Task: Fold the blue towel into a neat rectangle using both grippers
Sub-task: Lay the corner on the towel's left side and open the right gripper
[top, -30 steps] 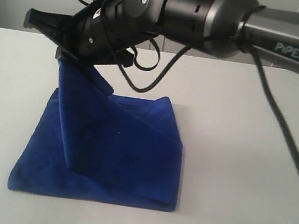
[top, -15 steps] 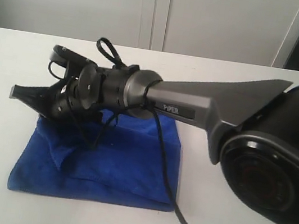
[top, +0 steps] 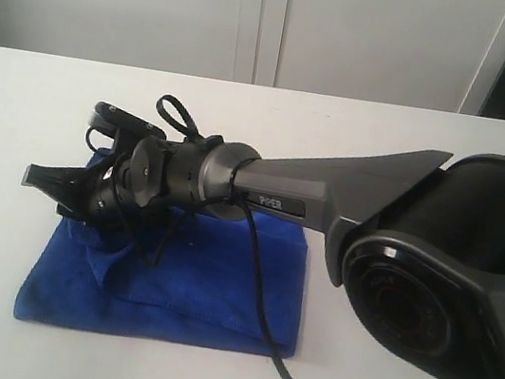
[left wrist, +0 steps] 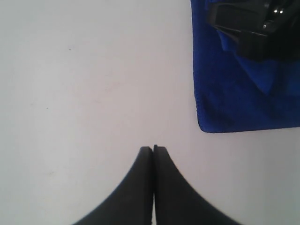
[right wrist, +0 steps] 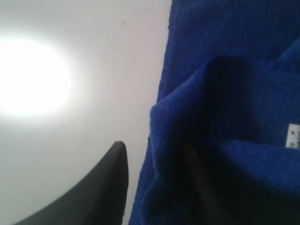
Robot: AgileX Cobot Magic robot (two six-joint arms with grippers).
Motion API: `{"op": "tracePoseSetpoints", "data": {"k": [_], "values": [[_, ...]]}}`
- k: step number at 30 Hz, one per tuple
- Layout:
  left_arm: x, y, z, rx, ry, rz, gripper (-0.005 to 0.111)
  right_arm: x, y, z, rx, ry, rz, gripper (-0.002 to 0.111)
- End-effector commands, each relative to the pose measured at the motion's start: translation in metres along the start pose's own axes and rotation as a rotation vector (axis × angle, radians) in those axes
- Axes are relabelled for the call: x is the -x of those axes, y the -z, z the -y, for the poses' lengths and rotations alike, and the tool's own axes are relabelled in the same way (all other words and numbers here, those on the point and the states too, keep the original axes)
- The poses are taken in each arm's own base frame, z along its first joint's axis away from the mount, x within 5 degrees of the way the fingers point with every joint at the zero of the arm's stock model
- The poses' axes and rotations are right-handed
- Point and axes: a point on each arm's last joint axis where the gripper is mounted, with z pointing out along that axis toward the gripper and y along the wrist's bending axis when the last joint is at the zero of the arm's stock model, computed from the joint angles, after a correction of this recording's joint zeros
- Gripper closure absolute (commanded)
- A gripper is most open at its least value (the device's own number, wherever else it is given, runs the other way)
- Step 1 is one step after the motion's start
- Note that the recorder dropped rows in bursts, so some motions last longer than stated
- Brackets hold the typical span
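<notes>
Exterior view: the right arm (top: 330, 187) reads "PiPER". Its right end effector (top: 46, 190) rests at the left edge of the one blue towel (top: 208, 288), which lies folded on the table (top: 433, 141).

Left wrist view: the left end effector (left wrist: 153, 149) is closed and empty, with the towel apart from it.

Right wrist view: the right end effector's jaws are spread over a towel fold. The white tag (right wrist: 293, 136) is unreadable.

royal-blue towel (top: 209, 284), white table (top: 27, 96), possibly white tag (right wrist: 294, 136)

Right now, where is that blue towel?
In the exterior view the blue towel lies on the white table, left of centre, with the right gripper low over its far left corner.
</notes>
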Motion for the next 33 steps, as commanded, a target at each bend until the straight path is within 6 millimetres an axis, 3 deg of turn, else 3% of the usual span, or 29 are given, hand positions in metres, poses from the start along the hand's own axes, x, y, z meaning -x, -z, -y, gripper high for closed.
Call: {"op": "tracePoseSetpoints", "data": {"k": [1, 12, 19, 22, 28, 33], "values": [[-0.003, 0.001, 0.0, -0.007, 0.005, -0.011, 0.107, 0.002, 0.003, -0.005, 0.012, 0.007, 0.013, 0.068], [-0.003, 0.001, 0.0, -0.007, 0.005, -0.011, 0.107, 0.024, 0.034, -0.024, 0.058, 0.015, 0.069, 0.068], [-0.003, 0.001, 0.0, -0.007, 0.005, -0.011, 0.107, 0.04, 0.051, -0.012, 0.023, 0.018, 0.028, 0.068], [-0.003, 0.001, 0.0, -0.007, 0.005, -0.011, 0.107, 0.049, 0.062, -0.002, -0.024, 0.063, -0.009, 0.077], [-0.003, 0.001, 0.0, -0.007, 0.005, -0.011, 0.107, 0.066, 0.091, 0.019, -0.152, 0.19, -0.077, 0.108], [-0.003, 0.001, 0.0, -0.007, 0.005, -0.011, 0.107, 0.081, 0.109, 0.042, -0.237, 0.328, -0.114, 0.108]]}}
